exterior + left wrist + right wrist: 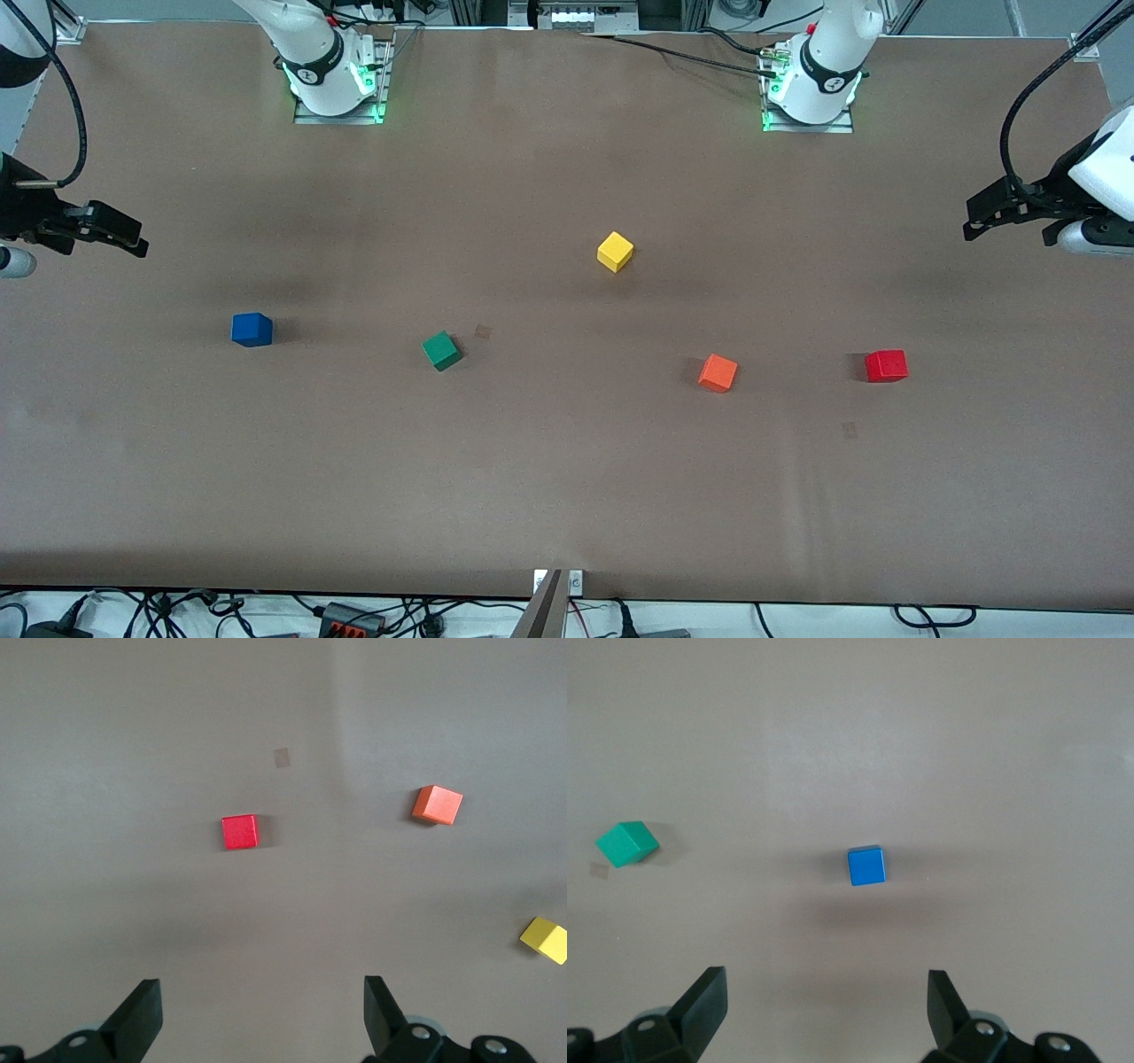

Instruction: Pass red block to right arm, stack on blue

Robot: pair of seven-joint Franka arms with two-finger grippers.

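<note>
The red block (886,365) (239,831) lies alone on the brown table toward the left arm's end. The blue cube (252,329) (866,865) lies toward the right arm's end. My left gripper (970,223) (262,988) hangs open over bare table at the left arm's end, apart from the red block, with nothing between its fingers. My right gripper (140,241) (826,979) hangs open and empty over bare table at the right arm's end, apart from the blue cube.
A green cube (441,350) (626,843) lies between the blue cube and the middle of the table. An orange cube (718,372) (437,804) sits beside the red block. A yellow cube (615,251) (545,939) lies farther from the front camera, mid-table.
</note>
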